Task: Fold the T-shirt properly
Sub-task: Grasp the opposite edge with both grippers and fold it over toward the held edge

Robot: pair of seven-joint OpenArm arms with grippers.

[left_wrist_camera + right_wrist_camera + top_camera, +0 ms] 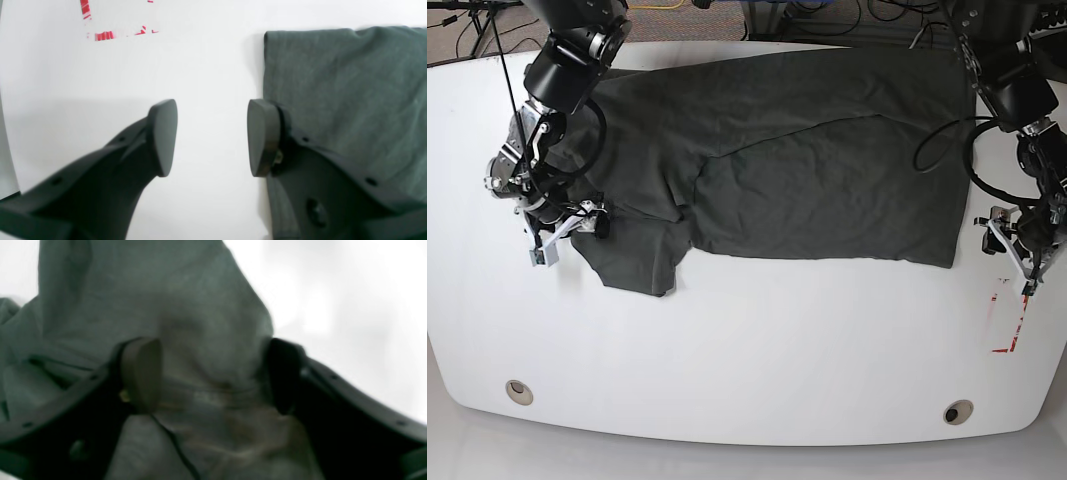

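Lying spread across the far half of the white table [727, 360], the T-shirt [807, 170] is partly folded, one sleeve flap pointing near-left. Right gripper [213, 376] straddles bunched cloth at the shirt's left edge, jaws apart, not clamped. Left gripper [211, 136] hangs open over bare table just beside the shirt's right edge. Red markings [1007, 320] lie near right; cables [827, 15] run beyond the far edge.

The near half of the white oval table [747, 370] lies bare, giving wide passage below the dark charcoal-grey cotton T-shirt [807, 160], which fills the far middle from left to right. Red tape marks [1009, 320] sit flat near the right edge. Black cables [947, 140] loop at the far right corner.
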